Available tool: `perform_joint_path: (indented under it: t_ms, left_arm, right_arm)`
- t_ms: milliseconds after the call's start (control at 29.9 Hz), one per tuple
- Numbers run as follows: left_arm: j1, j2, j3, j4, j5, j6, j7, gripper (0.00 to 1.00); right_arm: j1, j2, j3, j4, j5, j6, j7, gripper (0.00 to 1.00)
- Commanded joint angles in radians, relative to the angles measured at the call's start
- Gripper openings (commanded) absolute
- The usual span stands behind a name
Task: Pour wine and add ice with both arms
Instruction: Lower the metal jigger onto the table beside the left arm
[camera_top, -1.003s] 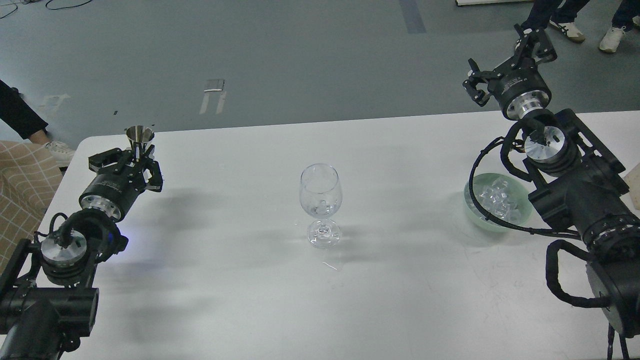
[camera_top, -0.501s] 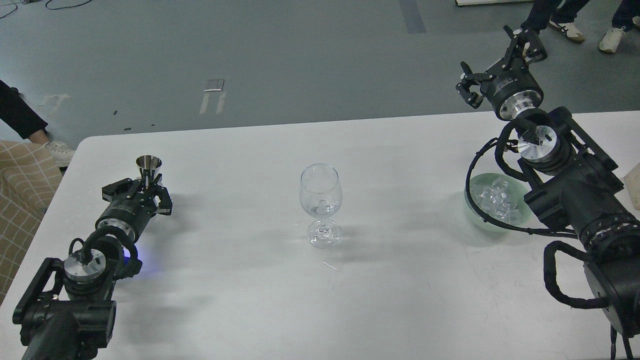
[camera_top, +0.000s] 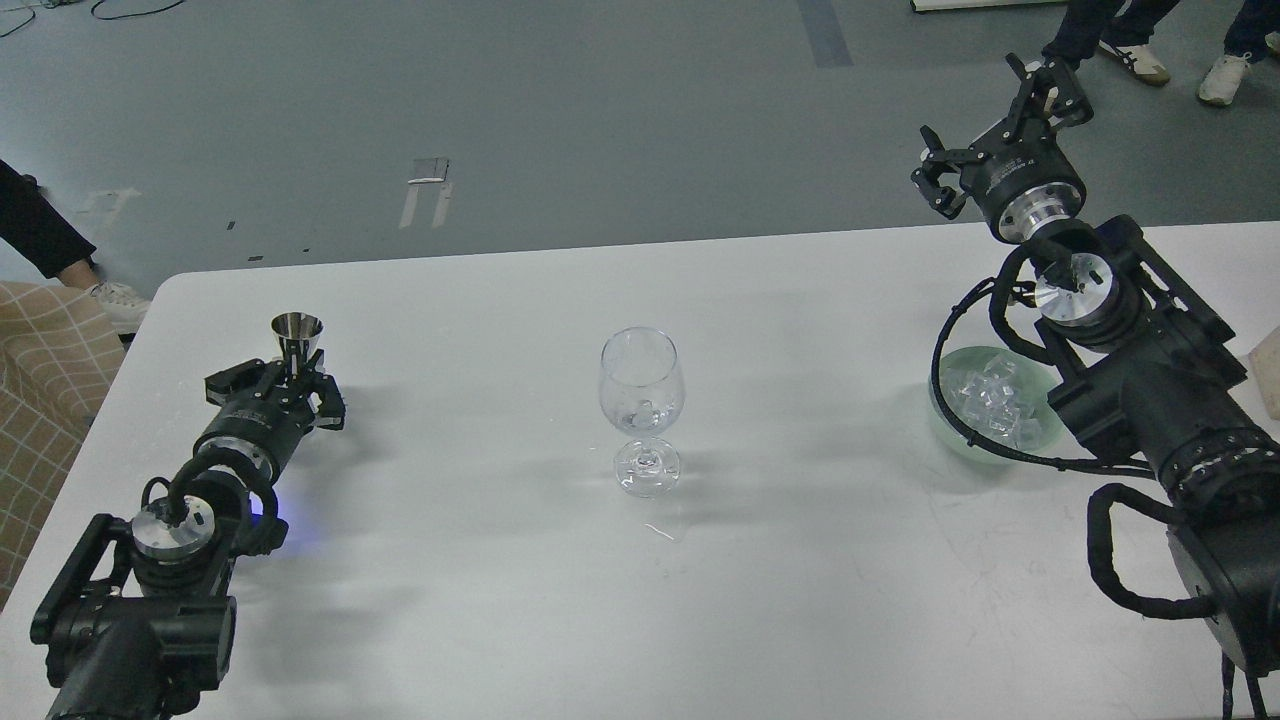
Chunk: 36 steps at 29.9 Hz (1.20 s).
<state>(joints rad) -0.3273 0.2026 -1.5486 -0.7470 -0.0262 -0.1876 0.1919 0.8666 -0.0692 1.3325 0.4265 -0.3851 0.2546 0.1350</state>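
Since half a second ago the left arm has come down: the left claw (camera_top: 296, 378) stays clenched on the steel cup (camera_top: 297, 335) low over the tabletop (camera_top: 480, 600). The right claw (camera_top: 995, 115) hangs spread and empty past the far edge. Ice (camera_top: 990, 396) fills the green bowl (camera_top: 945, 425), partly hidden by the arm; the wine glass (camera_top: 641, 395) is empty.

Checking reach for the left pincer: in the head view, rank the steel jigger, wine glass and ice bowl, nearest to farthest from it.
From the left pincer:
1. Steel jigger: at the pincer's tips, table's left side.
2. Wine glass: table centre, well to its right.
3. Ice bowl: far right, partly behind the right arm.
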Motion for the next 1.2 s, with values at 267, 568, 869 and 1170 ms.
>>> perform_joint_path:
  t_ms: [267,568,869,1170]
  left_arm:
    - [-0.006,0.001,0.008,0.0,0.0,0.0,0.001,0.2]
    - [-0.007,0.003,0.01,0.0,0.0,0.003,0.0,0.27]
    - [-0.01,0.004,0.01,0.0,0.0,0.003,0.001,0.32]
    - [-0.01,0.004,0.012,0.0,0.002,0.003,0.0,0.39]
  right_arm:
    - [-0.001,0.003,-0.001,-0.002,0.0,0.0,0.0,1.0]
    - [-0.001,0.003,-0.001,-0.002,0.0,0.0,0.0,1.0]
    - [-0.001,0.003,-0.001,-0.003,0.0,0.002,0.0,1.0]
    - [-0.001,0.003,-0.001,-0.005,0.0,0.002,0.001,1.0]
